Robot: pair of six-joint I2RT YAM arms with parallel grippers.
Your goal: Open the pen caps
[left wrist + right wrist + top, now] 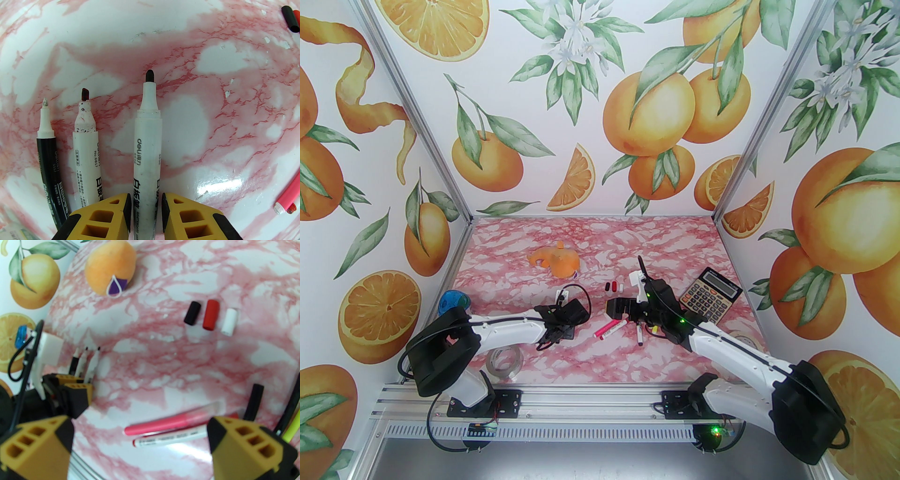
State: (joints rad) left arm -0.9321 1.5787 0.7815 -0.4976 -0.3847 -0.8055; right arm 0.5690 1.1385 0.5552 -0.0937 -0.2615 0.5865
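Three uncapped pens lie side by side on the pink marble table: a black-barrelled one (50, 168), a white one with a dark red tip (85, 150) and a white one with a black tip (147, 150). My left gripper (145, 195) straddles the black-tipped pen, its jaws a sliver off the barrel on each side. In a short row farther right lie three pen caps: black (192, 313), red (211, 315) and white (229, 322). My right gripper (140, 429) hangs wide open and holds nothing. It is above a capped pink pen (164, 425) and a white pen (171, 438).
A calculator (710, 294) lies at the right and an orange plush toy (555, 261) at the back. A clear tape roll (504, 363) sits near the left arm's base, with a blue object (452, 302) by the left wall. More pens, one yellow (655, 329), lie under the right wrist.
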